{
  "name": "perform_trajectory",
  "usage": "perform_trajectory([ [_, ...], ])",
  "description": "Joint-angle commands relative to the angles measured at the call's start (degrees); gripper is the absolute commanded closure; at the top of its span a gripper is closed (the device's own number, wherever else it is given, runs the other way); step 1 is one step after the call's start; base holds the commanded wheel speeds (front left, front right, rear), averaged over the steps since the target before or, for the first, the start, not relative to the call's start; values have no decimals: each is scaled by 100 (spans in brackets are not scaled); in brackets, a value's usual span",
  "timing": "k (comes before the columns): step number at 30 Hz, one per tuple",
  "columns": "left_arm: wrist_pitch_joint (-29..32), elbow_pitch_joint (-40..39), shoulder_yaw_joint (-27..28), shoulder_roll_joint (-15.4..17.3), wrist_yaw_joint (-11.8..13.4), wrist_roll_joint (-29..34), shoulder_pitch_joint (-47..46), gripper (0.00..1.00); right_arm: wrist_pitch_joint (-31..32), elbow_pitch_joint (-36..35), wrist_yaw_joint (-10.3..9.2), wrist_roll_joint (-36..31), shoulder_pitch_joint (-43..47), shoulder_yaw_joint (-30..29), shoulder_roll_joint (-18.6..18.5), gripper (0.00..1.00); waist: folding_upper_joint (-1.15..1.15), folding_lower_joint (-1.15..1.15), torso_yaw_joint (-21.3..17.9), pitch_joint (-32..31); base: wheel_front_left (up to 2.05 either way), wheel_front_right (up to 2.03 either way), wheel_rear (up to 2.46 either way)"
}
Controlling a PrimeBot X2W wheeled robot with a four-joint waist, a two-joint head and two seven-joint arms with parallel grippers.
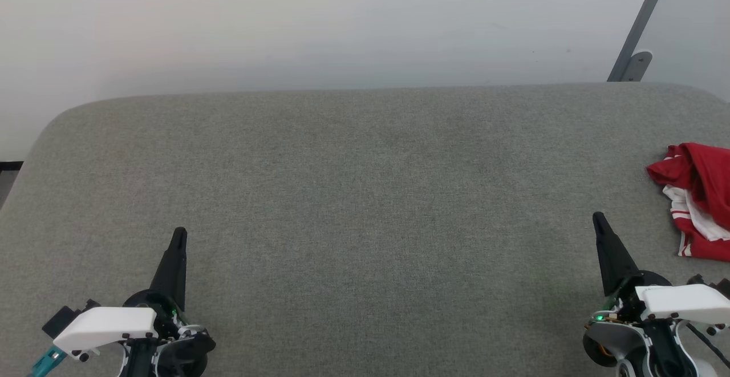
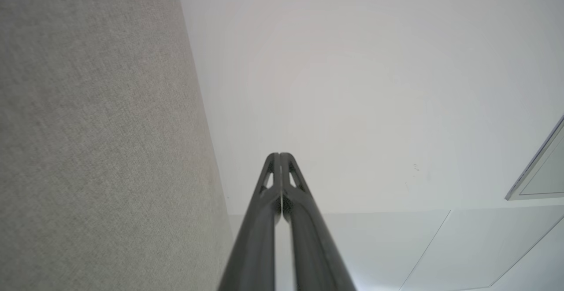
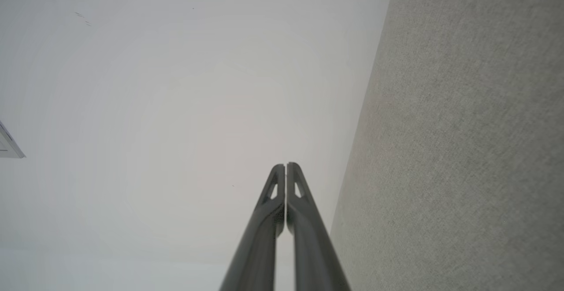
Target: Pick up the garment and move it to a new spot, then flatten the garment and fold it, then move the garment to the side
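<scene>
Garment (image 1: 700, 191) lies bunched near, rightward of the right pincer (image 1: 599, 219), closed empty like the left pincer (image 1: 179, 233).

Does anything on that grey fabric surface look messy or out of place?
Only the bright red garment with white stripes: it lies crumpled in a heap far to the right on the grey fabric-covered surface. Nothing looks spilled or damaged.

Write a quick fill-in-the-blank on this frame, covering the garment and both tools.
1. The garment lies crumpled on the grey surface at the head view's ____ edge.
2. The left tool and right tool are both ____.
3. The garment's colours are red and ____.
Missing words: right; shut; white.
</scene>
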Motion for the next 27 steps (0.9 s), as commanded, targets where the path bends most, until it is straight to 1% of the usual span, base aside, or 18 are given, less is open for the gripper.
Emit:
perform_trajectory([
  [1,18,-2,-8,9,-31,-15,-73,100,15,17,0,21,-18,-6,11,100,0,0,0,0,0,0,0],
  [27,16,-3,-9,10,-32,-17,-72,100,13,17,0,23,-17,-4,11,100,0,0,0,0,0,0,0],
])
